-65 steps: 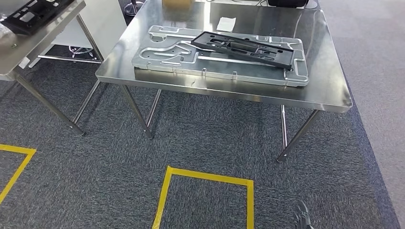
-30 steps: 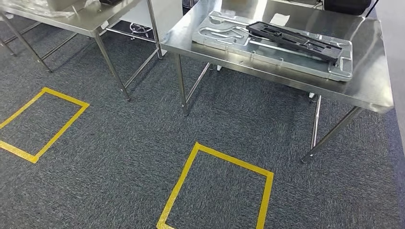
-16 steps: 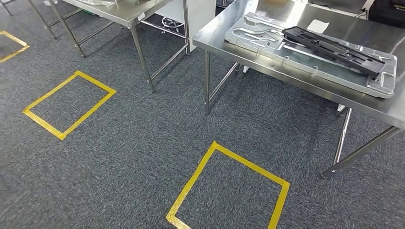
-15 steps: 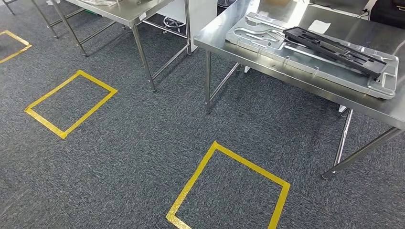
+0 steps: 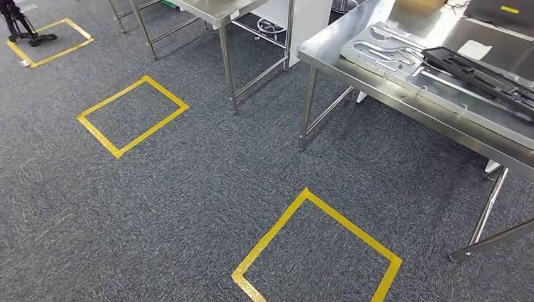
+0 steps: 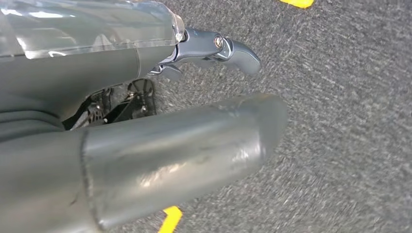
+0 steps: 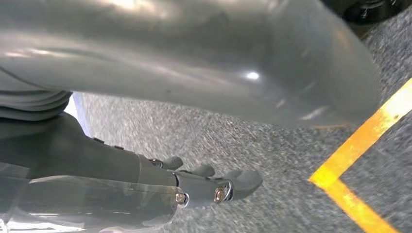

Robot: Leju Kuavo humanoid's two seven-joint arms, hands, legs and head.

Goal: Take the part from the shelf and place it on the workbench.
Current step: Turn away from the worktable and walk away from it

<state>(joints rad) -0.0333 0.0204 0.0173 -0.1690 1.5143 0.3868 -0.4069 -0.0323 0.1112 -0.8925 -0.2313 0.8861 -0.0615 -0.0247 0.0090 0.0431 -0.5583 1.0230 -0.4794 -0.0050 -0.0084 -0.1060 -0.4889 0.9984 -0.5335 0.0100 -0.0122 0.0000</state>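
Note:
A long black plastic part [image 5: 485, 78] lies across a silver fixture plate [image 5: 390, 53] on the steel workbench [image 5: 334, 47] at the upper right of the head view. My left hand [image 6: 184, 126] hangs over grey carpet with its thumb and fingers stretched out and nothing in them. My right hand [image 7: 194, 97] hangs the same way above the carpet, also holding nothing, near a strip of yellow tape [image 7: 359, 141]. Both hands are far from the workbench.
A second steel table [image 5: 214, 9] stands at the top middle. Yellow tape squares mark the carpet, one at the left [image 5: 97, 136] and one near me [image 5: 269, 231]. A black stand [image 5: 16, 22] sits in a far yellow square. A white slip [image 5: 473, 49] lies on the workbench.
The camera has turned left: the workbench with the plate and black part has slid to the picture's right edge, and more floor and tape squares show. The part has not moved on the plate.

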